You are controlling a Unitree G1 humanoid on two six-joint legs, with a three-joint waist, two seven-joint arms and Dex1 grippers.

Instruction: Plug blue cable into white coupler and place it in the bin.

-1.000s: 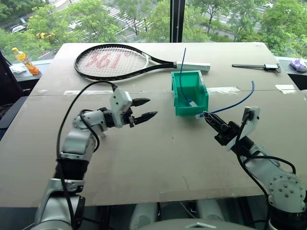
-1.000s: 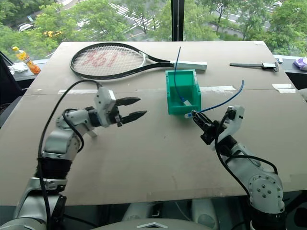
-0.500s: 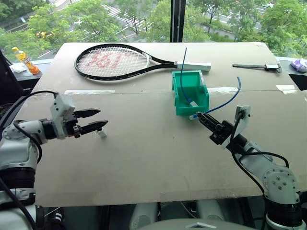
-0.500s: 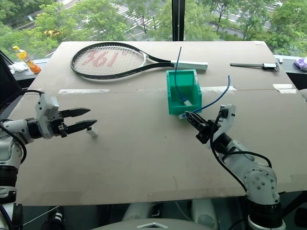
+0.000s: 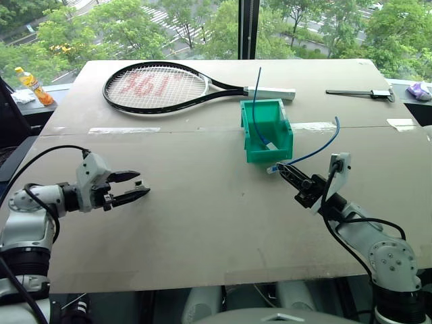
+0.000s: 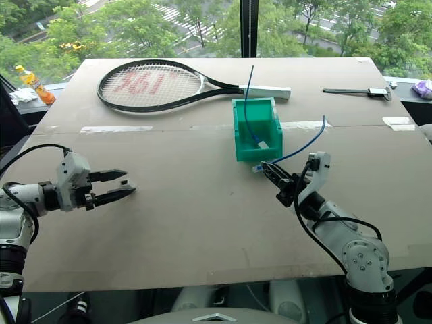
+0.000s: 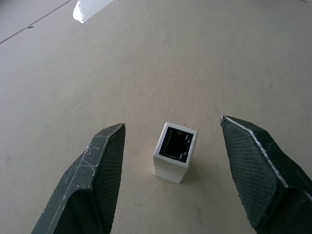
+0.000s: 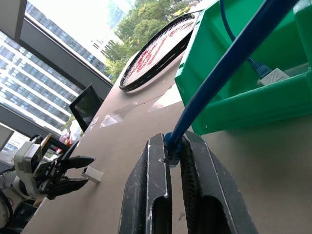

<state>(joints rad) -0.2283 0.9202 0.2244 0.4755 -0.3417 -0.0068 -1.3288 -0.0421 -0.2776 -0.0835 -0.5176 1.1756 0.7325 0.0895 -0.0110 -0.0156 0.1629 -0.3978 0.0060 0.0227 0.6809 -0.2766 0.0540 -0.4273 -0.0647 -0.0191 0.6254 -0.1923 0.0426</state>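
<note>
White coupler [image 7: 174, 151] stands on the table [image 5: 216, 223], socket facing up the left wrist view, untouched between the wide-spread fingers of my left gripper [image 7: 173, 165]. Right gripper [image 8: 171, 161] is clamped on the blue cable [image 5: 317, 150] near its plug, just in front of the bin [image 5: 266, 131]. Step in hand, I judge: grasping the coupler. Next: close squarely, lift, bring it to the plug.

Red logo on racket [image 5: 156, 86] strings, reading "361°"; no other text.
</note>
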